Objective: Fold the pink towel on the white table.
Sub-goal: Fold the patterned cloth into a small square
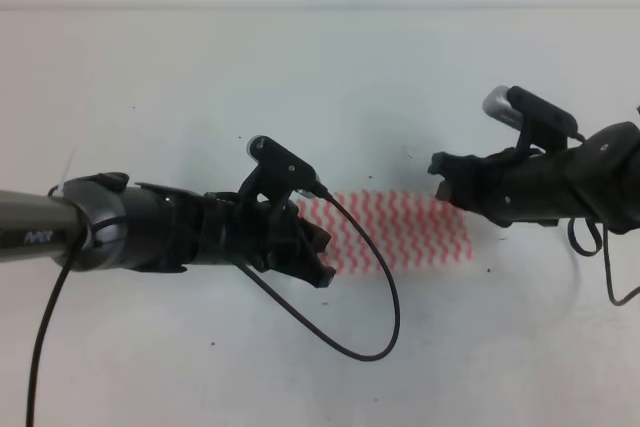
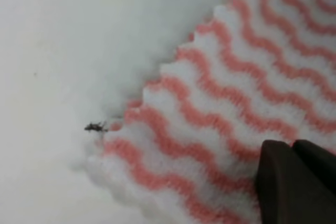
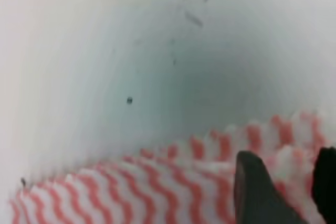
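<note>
**Both grippers at towel ends**

Left gripper (image 1: 312,252) low over the near end of the thin pink-and-white zigzag-striped towel (image 1: 405,232); fingers (image 2: 294,182) close together, grip can't tell. Right gripper (image 1: 445,179) at the far end, fingers (image 3: 257,192) apart over cloth. Towel lies as a flat strip on the plain white table (image 1: 300,77), between both.
</note>
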Controlling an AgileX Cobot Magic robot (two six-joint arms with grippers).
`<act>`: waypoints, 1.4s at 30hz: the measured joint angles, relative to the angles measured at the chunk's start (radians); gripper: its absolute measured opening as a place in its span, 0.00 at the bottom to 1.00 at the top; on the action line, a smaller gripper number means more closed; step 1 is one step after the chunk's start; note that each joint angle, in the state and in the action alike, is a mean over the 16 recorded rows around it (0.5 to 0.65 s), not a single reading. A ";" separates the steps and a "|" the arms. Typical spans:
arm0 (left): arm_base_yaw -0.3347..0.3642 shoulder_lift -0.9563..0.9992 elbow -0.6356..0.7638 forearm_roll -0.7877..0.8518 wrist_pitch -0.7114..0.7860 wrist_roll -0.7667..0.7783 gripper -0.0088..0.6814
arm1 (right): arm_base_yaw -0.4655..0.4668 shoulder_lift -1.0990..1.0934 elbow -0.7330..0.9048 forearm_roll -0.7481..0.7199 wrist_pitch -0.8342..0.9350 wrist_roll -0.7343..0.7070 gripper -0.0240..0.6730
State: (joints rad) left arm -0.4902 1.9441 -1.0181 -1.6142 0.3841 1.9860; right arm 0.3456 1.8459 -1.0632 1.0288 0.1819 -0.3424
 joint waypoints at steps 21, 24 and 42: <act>0.000 0.000 -0.001 0.017 -0.004 0.001 0.03 | 0.000 0.050 -0.140 -0.013 0.098 -0.077 0.07; 0.000 0.000 -0.001 0.017 -0.005 0.001 0.03 | -0.002 0.074 -0.151 -0.020 0.107 -0.077 0.03; 0.000 -0.002 -0.003 0.015 -0.013 0.001 0.03 | -0.082 0.132 -0.164 -0.054 0.146 -0.077 0.01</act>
State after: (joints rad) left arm -0.4904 1.9420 -1.0214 -1.5994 0.3710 1.9872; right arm 0.2632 1.9782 -1.2273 0.9749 0.3280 -0.4191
